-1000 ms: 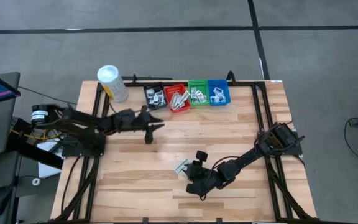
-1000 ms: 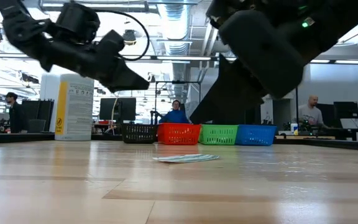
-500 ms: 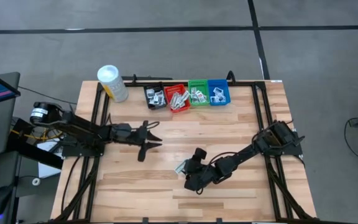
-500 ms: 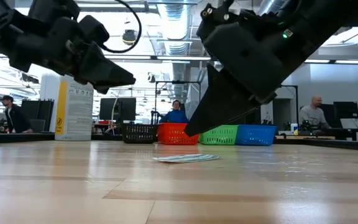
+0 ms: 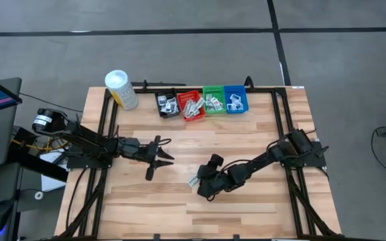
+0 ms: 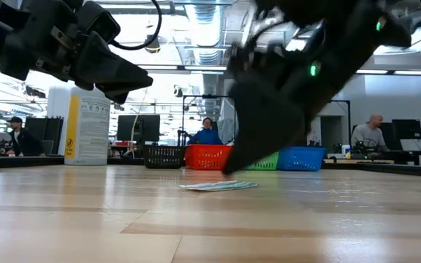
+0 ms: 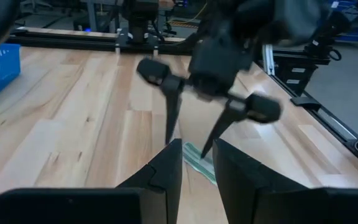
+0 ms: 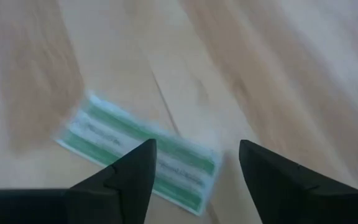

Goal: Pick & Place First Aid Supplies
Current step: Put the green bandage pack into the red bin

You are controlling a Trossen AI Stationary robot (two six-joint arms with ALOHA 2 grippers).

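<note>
A pale-green striped packet (image 5: 194,181) (image 8: 138,152) of the first aid supplies lies flat on the wooden table (image 5: 260,201), near its middle. My right gripper (image 5: 203,185) (image 8: 194,168) slants down over it, open, with one finger on either side of the packet's end. The left wrist view shows the fingertips (image 7: 169,138) just above the packet (image 7: 197,160). My left gripper (image 5: 155,158) (image 7: 199,168) hovers level to the packet's left. It is open by a narrow gap, with nothing between the fingers.
At the far edge stands a row of small bins with packets in them: black (image 5: 167,104), red (image 5: 191,106), green (image 5: 214,102) and blue (image 5: 235,100). A white canister (image 5: 121,89) stands at the far left. Bare wood lies toward the near edge.
My left gripper has swung from near the bins toward the table's near edge and drawn back a little to the left. My right gripper has moved toward the packet and sunk slightly over it. The packet has stayed in place.
</note>
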